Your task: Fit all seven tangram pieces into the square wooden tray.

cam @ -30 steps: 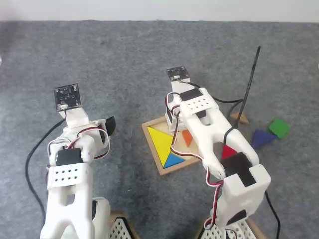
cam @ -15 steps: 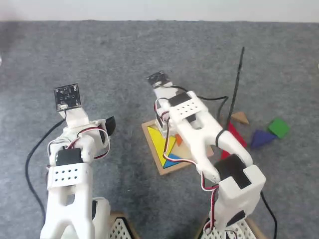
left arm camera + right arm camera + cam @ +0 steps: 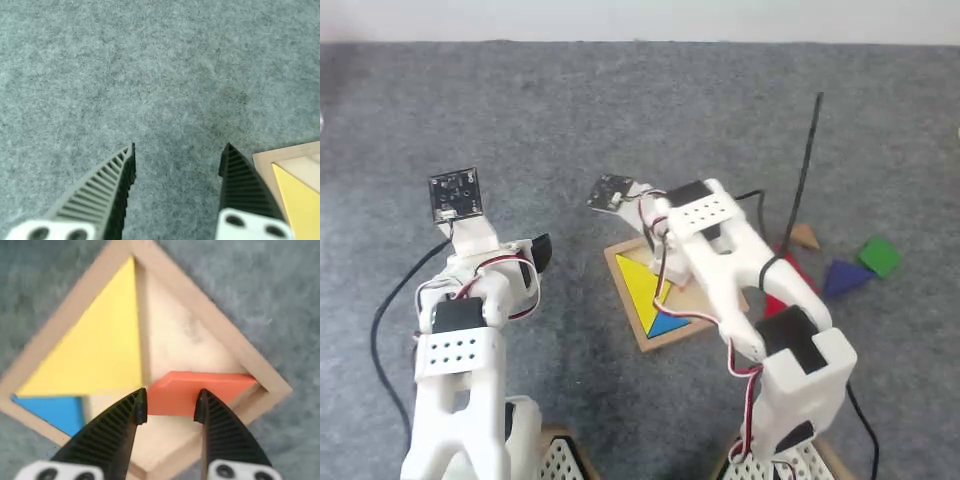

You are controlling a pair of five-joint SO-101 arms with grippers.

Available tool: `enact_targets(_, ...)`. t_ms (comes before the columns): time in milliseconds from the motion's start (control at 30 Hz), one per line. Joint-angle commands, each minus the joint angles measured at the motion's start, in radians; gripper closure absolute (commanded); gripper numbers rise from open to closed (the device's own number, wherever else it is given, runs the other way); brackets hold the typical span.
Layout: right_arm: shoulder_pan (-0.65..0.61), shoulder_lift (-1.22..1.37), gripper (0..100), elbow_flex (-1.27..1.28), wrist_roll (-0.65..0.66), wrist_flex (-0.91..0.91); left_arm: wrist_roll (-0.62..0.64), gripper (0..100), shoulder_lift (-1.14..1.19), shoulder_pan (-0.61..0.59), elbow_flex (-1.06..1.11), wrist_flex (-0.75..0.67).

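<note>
Swings the right gripper (image 3: pixel 171 394) left within 1 s, above the square wooden tray (image 3: pixel 225 334); holds it spread over the orange wooden parallelogram (image 3: pixel 220 385); likely seats that next.

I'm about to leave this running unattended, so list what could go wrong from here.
1. The orange piece has one tip at the rim of the tray and looks slightly tilted. Under the right gripper it might wedge rather than settle flat.
2. The red piece lies on the carpet close beside the right arm. A swing towards it could knock it away.
</note>
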Motion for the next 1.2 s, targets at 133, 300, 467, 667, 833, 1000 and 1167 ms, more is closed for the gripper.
enact_targets(133,0.050,-0.004,82.8,-0.025,-0.117,0.018,-0.008,73,-0.014,0.002,-0.010,-0.017)
enact_targets(300,0.050,-0.004,97.5,-0.101,-0.629,0.028,-0.008,73,-0.014,0.002,-0.010,-0.017)
enact_targets(467,0.053,-0.027,93.0,-0.123,-0.792,0.028,-0.008,73,-0.014,0.002,-0.010,-0.017)
enact_targets(667,0.081,-0.156,92.1,-0.037,-0.893,0.018,-0.008,73,-0.014,0.002,-0.010,-0.017)
enact_targets(833,0.042,-0.229,90.3,0.034,-1.005,-0.042,-0.008,73,-0.014,0.002,-0.010,-0.017)
enact_targets(1000,0.021,-0.205,82.2,0.104,-1.106,-0.102,-0.008,73,-0.014,0.002,-0.010,-0.017)
enact_targets(1167,0.019,-0.186,76.4,0.117,-1.117,-0.108,-0.008,73,-0.014,0.002,-0.010,-0.017)
